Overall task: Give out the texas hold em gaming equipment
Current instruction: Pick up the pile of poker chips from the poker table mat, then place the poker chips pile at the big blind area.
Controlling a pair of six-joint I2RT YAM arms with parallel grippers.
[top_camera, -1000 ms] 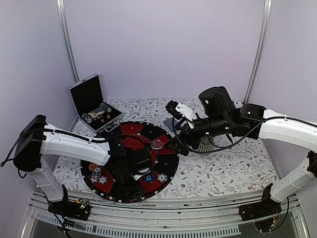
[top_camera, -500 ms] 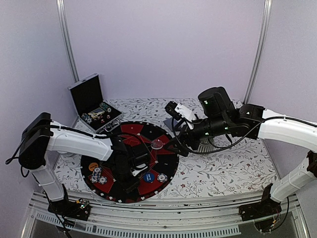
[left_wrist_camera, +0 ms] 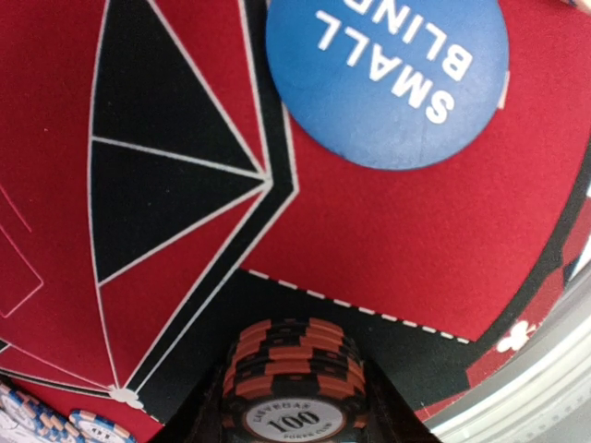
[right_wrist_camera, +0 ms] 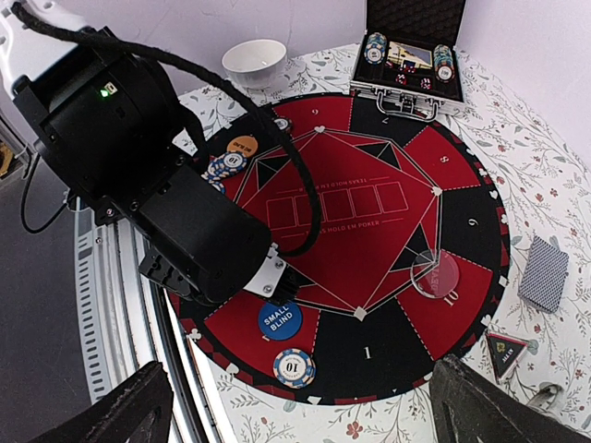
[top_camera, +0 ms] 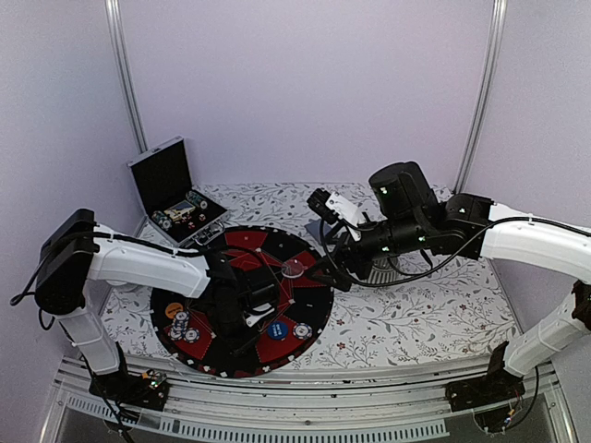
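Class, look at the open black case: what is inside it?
Inside the case, stacks of striped chips stand at either end, with small dark-red pieces between. The tan item is too small to identify; whatever lies beneath the stacks is covered.

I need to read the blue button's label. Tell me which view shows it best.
Left wrist: the blue button looms large, SMALL BLIND clearly legible, though its top edge is cropped. Right wrist shows the button whole but small; top external gives only a blue spot.
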